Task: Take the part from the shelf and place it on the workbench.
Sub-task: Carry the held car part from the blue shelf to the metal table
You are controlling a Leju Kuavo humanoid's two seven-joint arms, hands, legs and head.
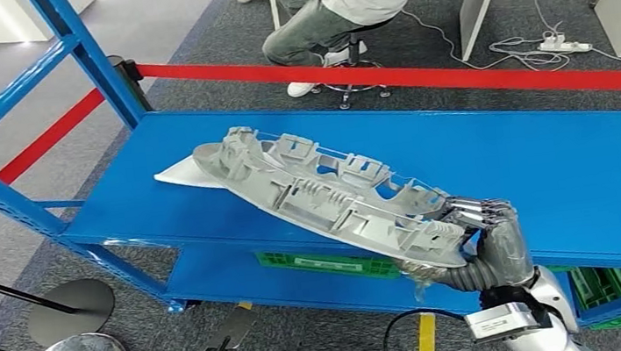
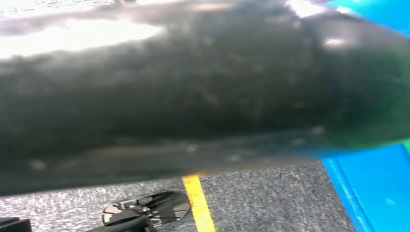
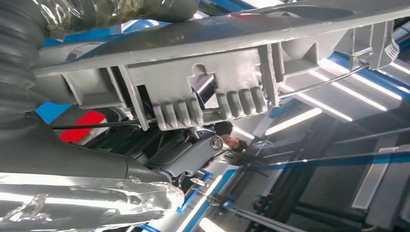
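Right hand [image 1: 492, 239], at five o'clock in the head view, grips the near end of the long grey ribbed plastic part [image 1: 335, 192], fingers curled over its edge. That part slants toward ten o'clock above the blue metal shelf [image 1: 570, 163]. A seated person [image 1: 340, 4] is at twelve o'clock behind a red barrier tape [image 1: 419, 75].

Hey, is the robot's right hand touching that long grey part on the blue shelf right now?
Touching. In the head view the right hand wraps its fingers over the near end of the grey part, with no gap between them.
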